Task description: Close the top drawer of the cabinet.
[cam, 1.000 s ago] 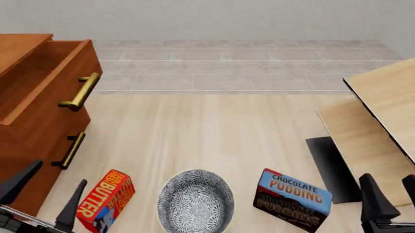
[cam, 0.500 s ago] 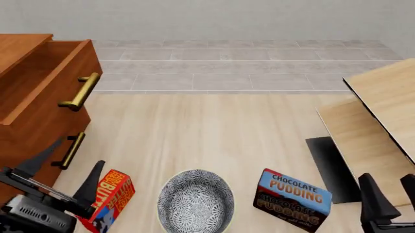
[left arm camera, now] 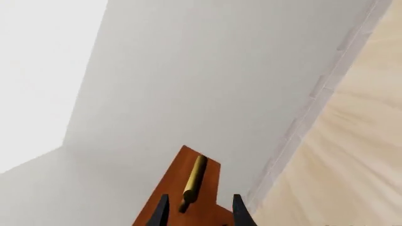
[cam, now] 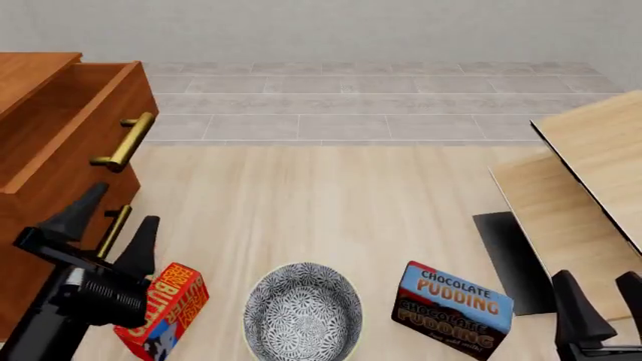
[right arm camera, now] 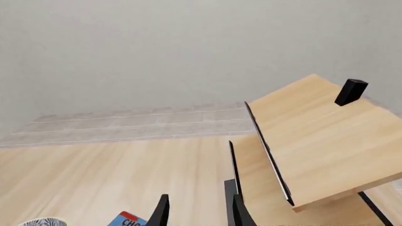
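The cabinet [cam: 35, 75] stands at the left of the front view, reddish-brown. Its top drawer [cam: 95, 120] is pulled out, showing its plain wood inside and its brass bar handle [cam: 125, 141]. My left gripper [cam: 113, 228] is open and empty, pointing up. It is just in front of the second drawer's handle [cam: 116, 226] and below the top drawer's handle. In the left wrist view, the top drawer's handle [left arm camera: 193, 181] shows ahead between my open fingertips [left arm camera: 160, 214]. My right gripper [cam: 602, 301] is open and empty at the near right, far from the cabinet.
A butter box [cam: 165, 308], a patterned bowl [cam: 303, 312] and a chocolate pudding box [cam: 453, 308] stand along the near edge. Pale wood panels [cam: 592, 173] and a dark mat [cam: 512, 256] lie at the right; the panels also show in the right wrist view [right arm camera: 314, 141].
My left gripper has risen from the near left corner and moved forward and up to the cabinet's front. The drawer and the right arm have not moved.
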You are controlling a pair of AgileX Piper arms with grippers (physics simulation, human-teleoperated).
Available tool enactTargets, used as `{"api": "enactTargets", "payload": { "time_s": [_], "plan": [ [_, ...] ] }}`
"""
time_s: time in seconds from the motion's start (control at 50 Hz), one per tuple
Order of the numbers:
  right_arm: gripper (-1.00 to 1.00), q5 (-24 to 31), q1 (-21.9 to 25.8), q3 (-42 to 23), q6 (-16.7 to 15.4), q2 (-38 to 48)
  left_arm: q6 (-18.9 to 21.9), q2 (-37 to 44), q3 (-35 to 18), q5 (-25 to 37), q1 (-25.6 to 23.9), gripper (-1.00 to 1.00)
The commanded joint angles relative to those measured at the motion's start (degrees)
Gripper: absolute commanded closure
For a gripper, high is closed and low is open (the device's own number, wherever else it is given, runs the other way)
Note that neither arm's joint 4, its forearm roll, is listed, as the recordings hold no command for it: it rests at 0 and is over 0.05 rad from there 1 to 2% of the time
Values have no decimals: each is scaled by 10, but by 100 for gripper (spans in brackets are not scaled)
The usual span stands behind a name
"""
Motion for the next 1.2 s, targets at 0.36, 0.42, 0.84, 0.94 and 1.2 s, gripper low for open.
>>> {"api": "enactTargets", "payload": {
  "time_s": [0.36, 0.42, 0.84, 0.94, 1.2],
  "plan": [
    [-100, -2, 2, 6, 0, 0, 164, 85, -78, -25, 26, -100],
    [-100, -2, 1, 5, 1, 0, 174, 95, -89, -25, 26, -100],
    [-100, 2, -4, 7, 3, 0, 219, 161, -138, -25, 41, -100],
    [-100, 2, -5, 7, 4, 0, 223, 178, -151, -25, 50, -100],
    [-100, 2, -8, 7, 4, 0, 228, 202, -159, -25, 61, -100]
  ]
}}
